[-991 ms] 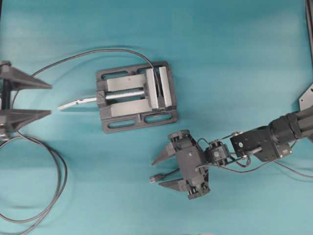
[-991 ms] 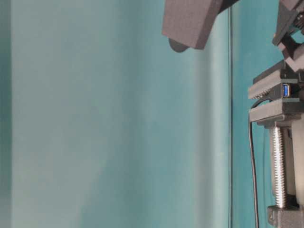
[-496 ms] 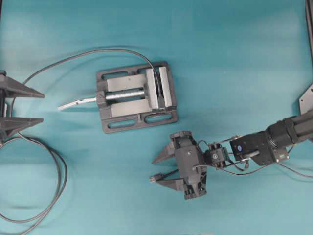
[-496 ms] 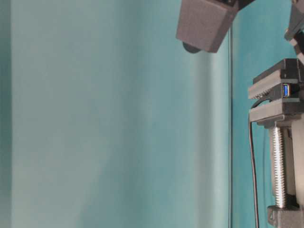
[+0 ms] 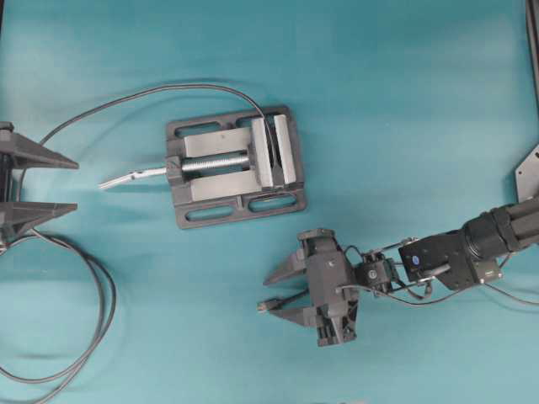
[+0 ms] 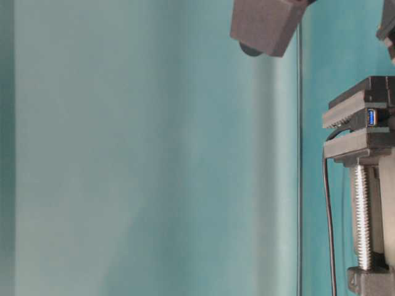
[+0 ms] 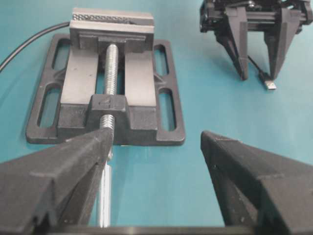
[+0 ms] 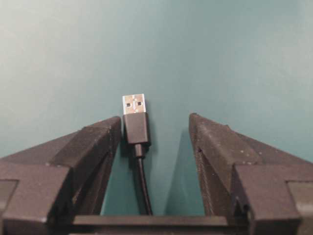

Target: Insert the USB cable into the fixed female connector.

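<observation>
The USB cable's black plug [image 8: 135, 128] lies flat on the teal table, silver tip pointing away. It sits between the fingers of my right gripper [image 8: 155, 120], close beside the left finger and apart from the right one. The jaws are open. From overhead the plug [image 5: 268, 306] lies at the lower finger of the right gripper [image 5: 269, 296]. The fixed female connector [image 6: 371, 116], with a blue insert, is clamped in the vise [image 5: 236, 167]. My left gripper [image 5: 50, 181] stands open and empty at the far left, facing the vise [image 7: 112, 88].
A thin black lead [image 5: 143, 93] arcs from the vise to the left edge. A grey cable [image 5: 97, 324] loops at the lower left. The vise's silver handle [image 5: 130, 177] sticks out toward my left gripper. A dark arm part [image 6: 265, 21] hangs at the top of the table-level view.
My right gripper's jaws have narrowed around the plug and the gripper has shifted slightly downward in the overhead view. My left gripper drew back toward the left edge, then held still.
</observation>
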`<state>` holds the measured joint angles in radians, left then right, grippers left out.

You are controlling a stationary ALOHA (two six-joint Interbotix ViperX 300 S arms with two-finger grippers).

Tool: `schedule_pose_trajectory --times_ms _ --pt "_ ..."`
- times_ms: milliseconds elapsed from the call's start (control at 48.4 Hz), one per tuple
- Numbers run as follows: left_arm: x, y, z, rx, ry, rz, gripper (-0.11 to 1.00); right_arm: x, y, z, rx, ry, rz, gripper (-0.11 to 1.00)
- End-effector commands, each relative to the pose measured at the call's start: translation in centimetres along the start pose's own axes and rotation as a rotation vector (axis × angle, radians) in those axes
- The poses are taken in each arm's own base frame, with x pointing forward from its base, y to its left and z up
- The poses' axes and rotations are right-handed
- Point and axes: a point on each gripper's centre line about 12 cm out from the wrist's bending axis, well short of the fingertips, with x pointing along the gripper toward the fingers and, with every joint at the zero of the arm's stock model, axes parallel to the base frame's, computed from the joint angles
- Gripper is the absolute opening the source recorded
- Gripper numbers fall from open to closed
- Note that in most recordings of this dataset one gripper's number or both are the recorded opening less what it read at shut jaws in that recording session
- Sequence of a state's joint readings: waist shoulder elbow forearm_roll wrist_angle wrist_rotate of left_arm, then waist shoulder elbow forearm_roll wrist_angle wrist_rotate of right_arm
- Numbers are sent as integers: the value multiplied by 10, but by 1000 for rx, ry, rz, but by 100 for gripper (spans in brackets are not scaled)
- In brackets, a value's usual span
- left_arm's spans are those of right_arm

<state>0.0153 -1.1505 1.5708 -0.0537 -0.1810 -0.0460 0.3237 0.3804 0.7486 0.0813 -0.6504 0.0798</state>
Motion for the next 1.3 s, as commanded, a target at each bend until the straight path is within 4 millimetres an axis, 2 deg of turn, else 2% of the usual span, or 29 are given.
schedule_pose_trajectory --times_ms 0,227,413,454,826,1033,1280 --pt "2 -1 3 17 -4 -2 88 -5 9 11 -1 -22 19 59" --pt "2 -1 4 16 -6 -2 88 -6 12 6 -6 -6 25 54" --pt "2 -1 4 19 -6 -2 88 -8 18 3 -29 -3 46 30" --pt "2 -1 4 17 -6 -2 88 -9 20 3 -35 -7 53 27" --pt "1 0 -3 -4 15 -1 88 -9 24 8 -65 -58 69 30" --pt "1 0 -3 -6 15 0 88 -11 24 12 -90 -113 72 21" --pt "1 0 -3 -4 15 -1 88 -10 24 14 -109 -109 70 21"
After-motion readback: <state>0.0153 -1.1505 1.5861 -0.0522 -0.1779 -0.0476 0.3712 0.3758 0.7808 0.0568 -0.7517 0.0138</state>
